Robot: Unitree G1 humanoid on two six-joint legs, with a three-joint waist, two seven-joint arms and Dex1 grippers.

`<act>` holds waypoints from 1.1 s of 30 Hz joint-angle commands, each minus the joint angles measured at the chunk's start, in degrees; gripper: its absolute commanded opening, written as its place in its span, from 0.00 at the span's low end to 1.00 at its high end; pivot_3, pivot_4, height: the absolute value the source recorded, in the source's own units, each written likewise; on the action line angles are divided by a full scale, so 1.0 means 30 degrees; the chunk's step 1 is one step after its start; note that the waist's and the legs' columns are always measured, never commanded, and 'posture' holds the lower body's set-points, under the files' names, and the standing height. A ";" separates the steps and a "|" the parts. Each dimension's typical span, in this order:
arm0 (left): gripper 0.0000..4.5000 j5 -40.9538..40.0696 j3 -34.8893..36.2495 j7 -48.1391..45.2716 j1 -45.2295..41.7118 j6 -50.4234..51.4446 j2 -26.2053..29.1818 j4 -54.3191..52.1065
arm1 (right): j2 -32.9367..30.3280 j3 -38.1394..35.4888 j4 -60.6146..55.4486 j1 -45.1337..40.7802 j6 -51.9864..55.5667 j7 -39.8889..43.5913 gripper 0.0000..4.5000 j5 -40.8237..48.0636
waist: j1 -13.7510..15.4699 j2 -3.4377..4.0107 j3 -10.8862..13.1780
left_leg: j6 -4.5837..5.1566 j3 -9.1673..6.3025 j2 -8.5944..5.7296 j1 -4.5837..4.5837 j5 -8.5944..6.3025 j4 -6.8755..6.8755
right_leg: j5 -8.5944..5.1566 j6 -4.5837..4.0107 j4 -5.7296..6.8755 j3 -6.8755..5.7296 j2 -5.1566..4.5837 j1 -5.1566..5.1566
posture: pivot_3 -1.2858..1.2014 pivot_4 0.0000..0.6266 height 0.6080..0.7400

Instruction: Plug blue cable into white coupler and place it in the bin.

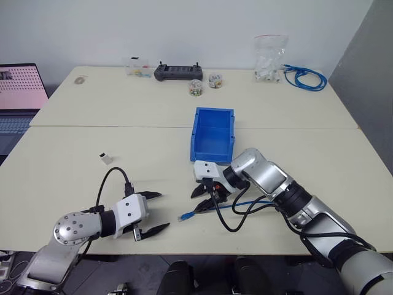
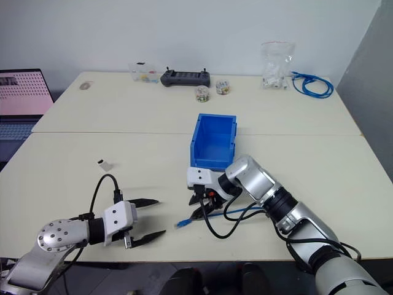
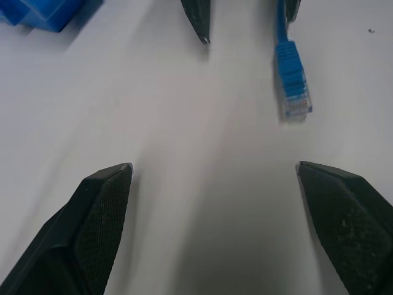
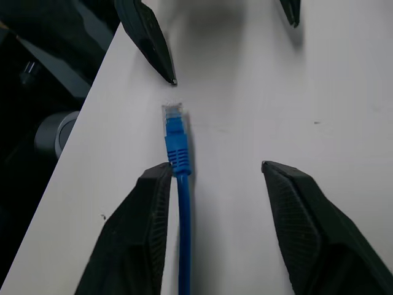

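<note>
Cream laminate: two tables (image 1: 73, 117) pushed together, one seam across, against a pale wall; a laptop (image 1: 18, 98) sits off the left edge.

Head views, far edge: one black controller (image 1: 178, 72), two small round tubs (image 1: 195, 88), one clear box, one clear bag (image 1: 270, 58), one coiled blue bundle (image 1: 305, 77).
Bin (image 1: 212, 133): one, blue, mid-table, open top, lower lip facing the robot.
Coupler (image 1: 106, 158): one, small and white, alone on the left side, well apart from both grippers.
Cable (image 1: 202, 211): one, lying flat near the front edge, long axis running left to right, plug end pointing left toward the left gripper (image 1: 153, 212).
Left fingers: spread wide, empty, low over the table.
Right gripper (image 1: 206, 195): just in front of the bin, over the cable.

Left wrist view: both fingers (image 3: 98, 209) far apart over bare table; plug (image 3: 293, 86) ahead, tip pointing back toward them.

Right wrist view: fingers (image 4: 138, 227) apart; cable (image 4: 182, 209) lies along the inside of one finger, touching it, unclamped, plug pointing away.
</note>
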 commanded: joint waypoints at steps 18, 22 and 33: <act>1.00 0.0132 -0.0835 -0.0790 -0.1112 -0.0591 -0.0607 0.0419 | -0.3291 -0.2704 -0.9287 0.6238 -0.1042 -0.3920 0.99 0.0873 | -0.0147 -0.0018 -0.0011 | 0.0000 0.0001 -0.0003 -0.0008 0.0000 -0.0001 | -0.0009 0.0018 0.0002 -0.0005 -0.0005 0.0008 | 0.52 0.24 1.00; 1.00 -0.0927 -0.0297 0.0318 -0.1025 0.0603 -0.1739 -0.0315 | -0.3019 -0.3413 -0.9369 0.6866 -0.1605 -0.4925 0.99 0.0993 | -0.0148 -0.0019 -0.0011 | 0.0000 0.0010 -0.0010 -0.0019 0.0000 0.0005 | -0.0004 0.0014 -0.0002 0.0007 -0.0006 0.0002 | 0.52 0.24 1.00; 1.00 -0.2049 0.2325 0.3288 -0.1315 0.5587 -0.2391 -0.0678 | -0.5000 -0.6344 -1.2726 1.0920 -0.0121 -0.6492 0.99 0.2927 | -0.0057 -0.0037 -0.0019 | 0.0000 -0.0025 -0.0014 -0.0017 0.0000 0.0003 | -0.0015 0.0031 -0.0005 -0.0014 -0.0010 0.0019 | 0.52 0.24 1.00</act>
